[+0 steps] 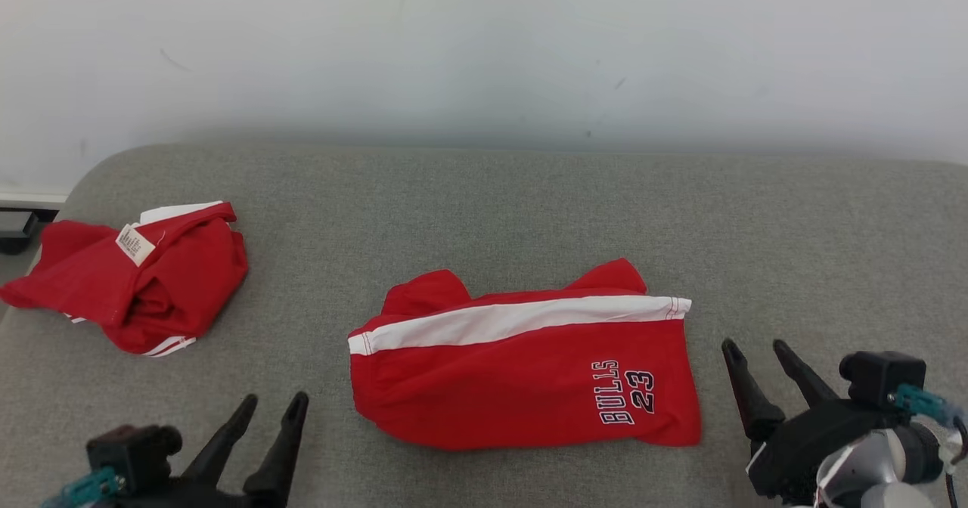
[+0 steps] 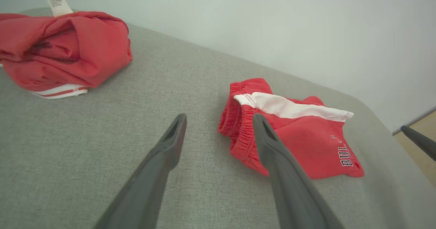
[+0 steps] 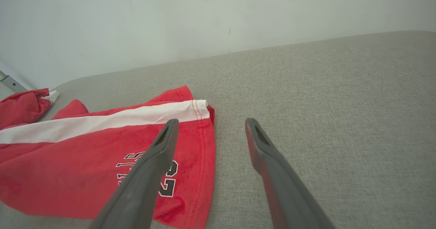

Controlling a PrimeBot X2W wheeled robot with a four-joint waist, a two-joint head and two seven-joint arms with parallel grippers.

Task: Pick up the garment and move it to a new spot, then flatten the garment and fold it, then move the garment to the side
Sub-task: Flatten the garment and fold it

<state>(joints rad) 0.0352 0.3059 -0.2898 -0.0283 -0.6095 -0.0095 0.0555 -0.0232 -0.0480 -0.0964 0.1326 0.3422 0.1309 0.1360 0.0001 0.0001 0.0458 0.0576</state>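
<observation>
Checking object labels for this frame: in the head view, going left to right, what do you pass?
crumpled red garment → left gripper → red shorts → right gripper

You have a pair of red basketball shorts (image 1: 522, 387) lying flat in the middle of the grey fabric worktop (image 1: 529, 213), waistband to your left and hem to your right. A white stripe runs lengthways near the far edge, with red folds poking out beyond it. "BULLS 23" is stitched near the hem.
</observation>
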